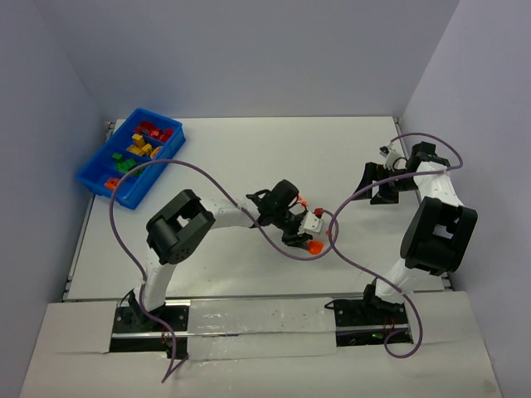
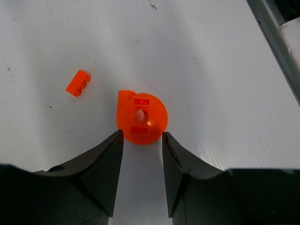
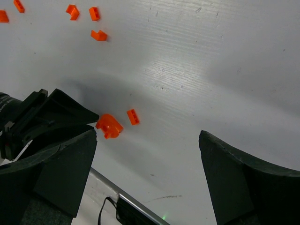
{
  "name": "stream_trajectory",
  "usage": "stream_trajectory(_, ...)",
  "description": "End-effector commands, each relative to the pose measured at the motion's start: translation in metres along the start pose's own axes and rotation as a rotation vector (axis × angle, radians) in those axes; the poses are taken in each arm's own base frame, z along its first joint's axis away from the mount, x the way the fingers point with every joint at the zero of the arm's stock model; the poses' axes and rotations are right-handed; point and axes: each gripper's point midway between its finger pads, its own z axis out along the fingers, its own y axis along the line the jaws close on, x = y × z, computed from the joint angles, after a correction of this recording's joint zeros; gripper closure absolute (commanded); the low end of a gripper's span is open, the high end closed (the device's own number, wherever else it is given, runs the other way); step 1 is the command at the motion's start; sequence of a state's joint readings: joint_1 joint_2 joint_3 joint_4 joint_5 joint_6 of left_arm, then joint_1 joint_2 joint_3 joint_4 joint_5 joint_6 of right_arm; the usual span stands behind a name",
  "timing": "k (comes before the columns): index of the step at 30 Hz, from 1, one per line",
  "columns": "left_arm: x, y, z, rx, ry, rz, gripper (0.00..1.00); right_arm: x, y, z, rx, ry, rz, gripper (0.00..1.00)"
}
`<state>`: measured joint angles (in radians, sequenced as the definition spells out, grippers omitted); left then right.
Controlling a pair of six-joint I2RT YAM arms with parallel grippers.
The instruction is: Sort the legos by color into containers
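Left hand [image 2: 140, 137] was open, held nothing, tips beside near rim of round orange piece [image 2: 142, 117], flat on surface [image 2: 211, 70]. Rim was curved and low: closing there could squirt piece forward. Right hand [image 3: 145, 140] also open, empty, well apart.

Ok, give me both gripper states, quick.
Left gripper: open, its tips on either side of the round translucent orange piece, not clamped on it.
Right gripper: open wide, holding nothing.
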<state>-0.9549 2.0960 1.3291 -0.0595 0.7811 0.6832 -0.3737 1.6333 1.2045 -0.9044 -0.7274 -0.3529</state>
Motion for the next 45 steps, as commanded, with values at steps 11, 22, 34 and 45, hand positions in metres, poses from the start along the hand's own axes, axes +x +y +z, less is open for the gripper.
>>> stream_trajectory(11,-0.024,0.013,0.006,0.005,-0.060,0.059,0.54,-0.008,0.002,-0.003,-0.018,-0.016,-0.009,0.04)
stream_trajectory(22,-0.019,0.013,0.009,0.011,-0.051,0.047,0.60,-0.008,0.002,-0.002,-0.023,-0.011,-0.008,0.05)
stream_trajectory(34,-0.010,0.010,0.012,0.026,-0.034,0.032,0.65,-0.007,0.001,0.000,-0.025,-0.006,-0.010,0.05)
stream_trajectory(45,-0.011,0.009,0.013,0.036,-0.036,0.024,0.63,-0.006,0.000,0.002,-0.027,-0.002,-0.003,0.05)
